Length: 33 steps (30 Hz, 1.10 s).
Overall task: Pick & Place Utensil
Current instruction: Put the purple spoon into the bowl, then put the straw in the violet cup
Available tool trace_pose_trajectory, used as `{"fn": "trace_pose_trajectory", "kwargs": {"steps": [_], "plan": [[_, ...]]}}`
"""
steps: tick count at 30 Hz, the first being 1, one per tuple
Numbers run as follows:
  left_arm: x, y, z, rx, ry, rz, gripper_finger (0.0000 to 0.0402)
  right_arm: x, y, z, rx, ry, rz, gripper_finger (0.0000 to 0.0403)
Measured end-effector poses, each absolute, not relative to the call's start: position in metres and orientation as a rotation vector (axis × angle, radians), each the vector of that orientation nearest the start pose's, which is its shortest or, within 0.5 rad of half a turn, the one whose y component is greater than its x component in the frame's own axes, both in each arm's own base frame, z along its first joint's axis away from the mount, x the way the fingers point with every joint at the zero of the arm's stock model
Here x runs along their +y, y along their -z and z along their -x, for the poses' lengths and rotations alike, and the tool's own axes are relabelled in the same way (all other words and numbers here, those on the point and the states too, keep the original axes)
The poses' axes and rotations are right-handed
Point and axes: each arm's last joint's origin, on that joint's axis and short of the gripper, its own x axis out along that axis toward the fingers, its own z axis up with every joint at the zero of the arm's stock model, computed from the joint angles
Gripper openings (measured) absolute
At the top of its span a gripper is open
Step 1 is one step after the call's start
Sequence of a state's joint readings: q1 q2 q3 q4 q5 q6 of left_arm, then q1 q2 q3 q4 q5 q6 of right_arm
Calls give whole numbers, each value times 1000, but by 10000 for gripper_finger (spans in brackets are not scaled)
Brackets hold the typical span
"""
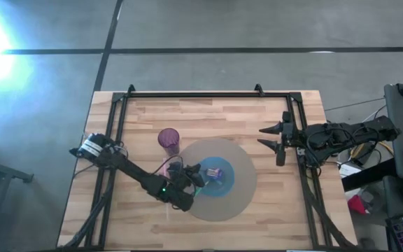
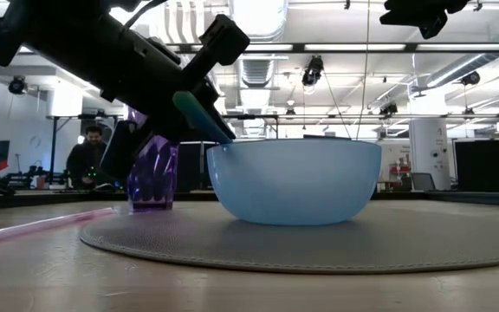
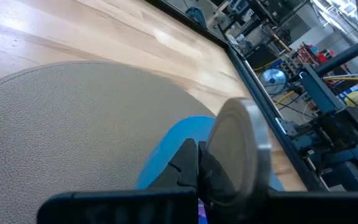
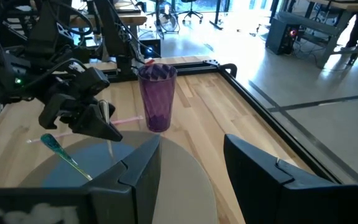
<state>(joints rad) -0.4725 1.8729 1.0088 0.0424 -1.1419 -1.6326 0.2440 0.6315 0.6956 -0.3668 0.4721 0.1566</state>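
A pale blue bowl (image 1: 224, 176) (image 2: 294, 180) stands on a round grey mat (image 1: 240, 199). My left gripper (image 1: 201, 173) (image 2: 184, 108) (image 4: 82, 121) hovers at the bowl's left rim, shut on a utensil. A round grey metal end (image 3: 241, 149) shows beside its fingers in the left wrist view. A purple cup (image 1: 168, 138) (image 4: 157, 96) stands upright just off the mat. My right gripper (image 1: 273, 137) (image 4: 194, 174) waits open above the table's right side, touching nothing. My left gripper pinches the utensil between its two fingers (image 3: 191, 168), close to the round metal end (image 3: 232, 165). The fingers slant down from the table's left. Another utensil rests in the bowl, and its teal handle (image 2: 215, 128) leans against the bowl's rim.
A thin pink stick (image 2: 42, 225) (image 4: 126, 119) lies flat on the wood left of the mat. The black frame rails (image 1: 187, 94) run along the table's far, left and right edges. A person (image 2: 85, 156) stands in the room beyond the table.
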Motion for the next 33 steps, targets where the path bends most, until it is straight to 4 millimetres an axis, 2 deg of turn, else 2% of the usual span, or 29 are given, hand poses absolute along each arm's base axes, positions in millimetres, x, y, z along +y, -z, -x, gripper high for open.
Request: {"fn": "trace_pose_trajectory", "kwargs": {"steps": [14, 24, 33], "plan": [[-139, -149, -330, -50, -873, 947, 1, 20, -307, -136, 265, 248, -49, 169], [-139, -147, -329, -22, -875, 931, 32, 20, -307, -136, 265, 248, -49, 169], [-139, -147, -328, -8, -875, 926, 35, 20, -307, -136, 265, 248, -49, 169]]}}
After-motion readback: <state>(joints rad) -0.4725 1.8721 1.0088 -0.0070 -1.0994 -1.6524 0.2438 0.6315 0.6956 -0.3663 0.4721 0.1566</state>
